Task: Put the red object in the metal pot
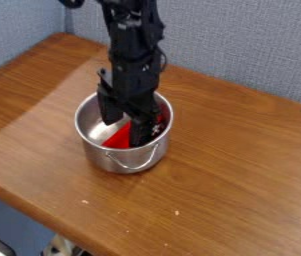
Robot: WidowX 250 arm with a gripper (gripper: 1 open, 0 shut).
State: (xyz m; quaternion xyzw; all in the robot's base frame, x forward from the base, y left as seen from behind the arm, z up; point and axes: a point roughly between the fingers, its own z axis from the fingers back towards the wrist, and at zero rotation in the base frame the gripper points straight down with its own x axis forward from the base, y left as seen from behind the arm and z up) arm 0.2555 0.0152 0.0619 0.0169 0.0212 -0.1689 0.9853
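Shiny steel pot (97, 128), matte red block (122, 135) inside it, smooth brown wood-grain table (233, 180), dull black gripper (126, 112), grey fabric-looking wall (246, 40).

My arm (135, 40) comes straight down from the top, and my jaws point down, wide open.
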